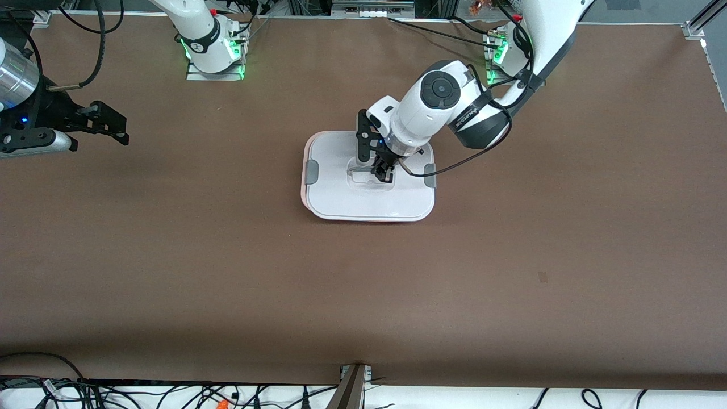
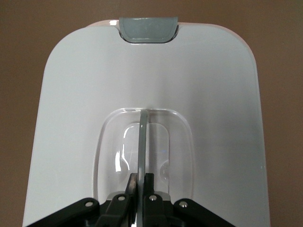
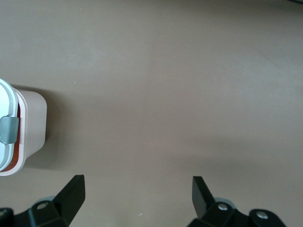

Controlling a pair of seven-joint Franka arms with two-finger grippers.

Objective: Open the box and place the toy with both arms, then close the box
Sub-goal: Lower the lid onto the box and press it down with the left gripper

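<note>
Two white robot arms with dark grey joints work over a wide brown table (image 1: 227, 272). Near its middle sits the rounded-rectangular translucent pale pink plastic box (image 1: 369, 176), white lid (image 1: 341, 199) held just above it, one grey side clip (image 1: 312, 172) facing the right arm's end and the other grey clip (image 1: 430, 175) facing the left arm's end. Long axis of the box runs clip to clip, along the line joining the two arms' ends of the table. Left arm reaches down from its base onto the lid; left gripper (image 1: 384, 173) sits straight over the recessed clear handle (image 2: 142, 142) in the lid's centre, its black fingers (image 2: 149, 182) pinched narrow on the thin handle bar, which runs edge-on between them toward the clip seen in the left wrist view. So the lifted thing lies directly under and within that pincer, and the left arm is plainly the nearer one. Right gripper (image 1: 111, 122) waits over bare table at the right arm's end, well apart from the box, fingers spread wide with nothing between them. Bright pink plush toy: not visible on the table in any view. Writing: small light lettering on the left arm's wrist band, too small to read; no labels on box or lid.
</note>
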